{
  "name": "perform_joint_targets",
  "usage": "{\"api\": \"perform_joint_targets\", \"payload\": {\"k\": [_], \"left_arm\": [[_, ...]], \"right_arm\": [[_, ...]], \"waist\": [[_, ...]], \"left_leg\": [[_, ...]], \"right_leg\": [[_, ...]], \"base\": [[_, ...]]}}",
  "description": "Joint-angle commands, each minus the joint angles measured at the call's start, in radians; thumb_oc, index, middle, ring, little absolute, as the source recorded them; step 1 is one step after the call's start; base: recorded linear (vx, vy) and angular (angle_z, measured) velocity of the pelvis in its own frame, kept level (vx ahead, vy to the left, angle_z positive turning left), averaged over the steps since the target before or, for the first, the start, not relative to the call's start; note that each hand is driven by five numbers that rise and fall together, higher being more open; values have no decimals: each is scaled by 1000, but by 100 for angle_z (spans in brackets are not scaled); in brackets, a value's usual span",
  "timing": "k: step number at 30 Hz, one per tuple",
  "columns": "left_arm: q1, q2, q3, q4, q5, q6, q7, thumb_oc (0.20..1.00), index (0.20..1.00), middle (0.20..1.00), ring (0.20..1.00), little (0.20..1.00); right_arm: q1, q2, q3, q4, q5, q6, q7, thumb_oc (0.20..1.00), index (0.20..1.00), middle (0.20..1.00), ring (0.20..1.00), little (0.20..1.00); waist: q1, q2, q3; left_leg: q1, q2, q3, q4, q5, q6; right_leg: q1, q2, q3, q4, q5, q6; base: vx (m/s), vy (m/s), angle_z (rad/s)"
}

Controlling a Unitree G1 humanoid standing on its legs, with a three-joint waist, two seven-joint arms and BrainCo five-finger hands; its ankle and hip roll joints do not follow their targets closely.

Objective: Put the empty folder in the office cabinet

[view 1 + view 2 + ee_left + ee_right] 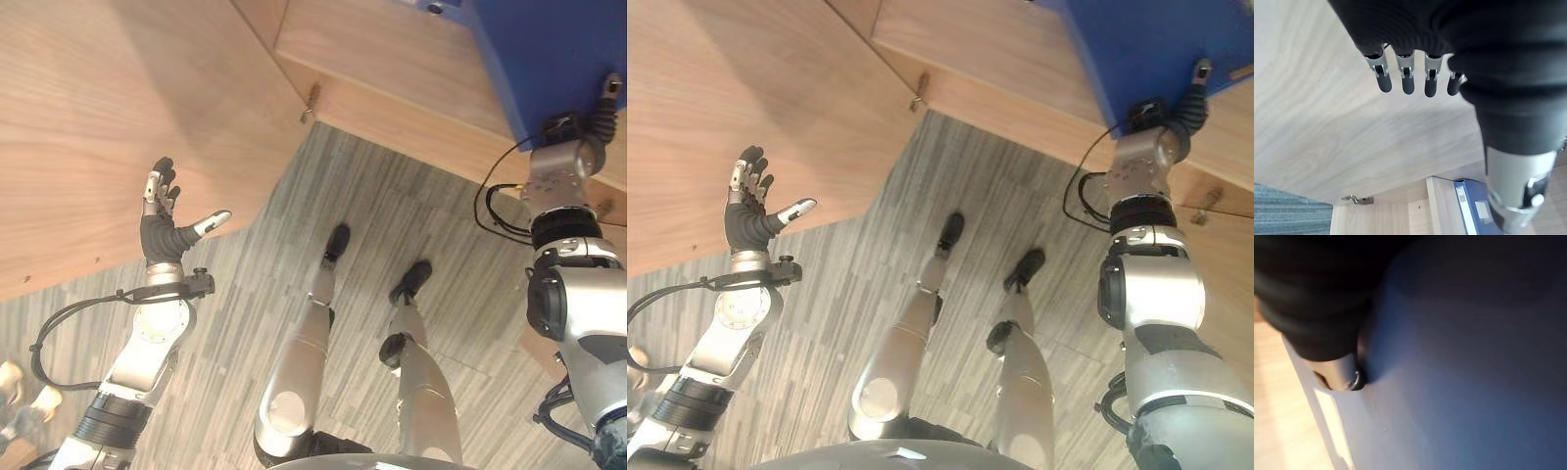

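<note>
One blue folder (549, 59) against right hand (609, 93)

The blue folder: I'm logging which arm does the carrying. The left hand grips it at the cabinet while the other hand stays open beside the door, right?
Wrong hand. The right hand grips the blue folder, per the left eye view; the left hand is open beside the cabinet door.

This looks like an office. A light wood cabinet (392, 78) fills the upper part of the frame, its open door (108, 127) swung out at upper left on a metal hinge (310, 106). A blue folder (549, 59) sits at upper right. Grey striped carpet (392, 215) covers the floor.
</note>
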Motion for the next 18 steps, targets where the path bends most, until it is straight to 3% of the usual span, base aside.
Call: {"api": "perform_joint_targets", "payload": {"k": [1, 10, 14, 18], "left_arm": [[-62, 35, -42, 5, 64, -65, 62, 1000, 1000, 1000, 1000, 1000], [-72, 13, -88, 19, 119, -54, 109, 1000, 1000, 1000, 1000, 1000], [-78, -19, -100, 15, 146, -42, 134, 1000, 1000, 1000, 1000, 1000], [-70, -39, -105, 8, 151, -39, 146, 1000, 1000, 1000, 1000, 1000]], "right_arm": [[18, -141, 34, -85, -49, -127, -152, 200, 200, 200, 200, 200], [74, -85, -30, -176, -122, -200, -327, 200, 200, 200, 200, 200], [155, 36, -60, -350, -249, -266, -410, 200, 200, 200, 200, 200], [247, 147, -68, -525, -411, -262, -464, 200, 200, 200, 200, 200]], "waist": [[-3, -14, -106], [4, 16, -132], [-5, 31, -135], [-20, 37, -132]], "left_leg": [[16, -67, -42, -34, -112, 20], [-27, -97, -67, -34, -113, 29], [-37, -108, -69, -34, -115, 34], [-40, -109, -66, -34, -116, 34]], "right_leg": [[37, -57, 31, -3, -116, 95], [11, -75, 21, -4, -120, 100], [1, -80, 30, -4, -122, 99], [-4, -85, 37, -3, -121, 98]], "base": [[60, -35, 32], [37, 18, 15], [28, 52, 3], [6, 24, 2]]}}
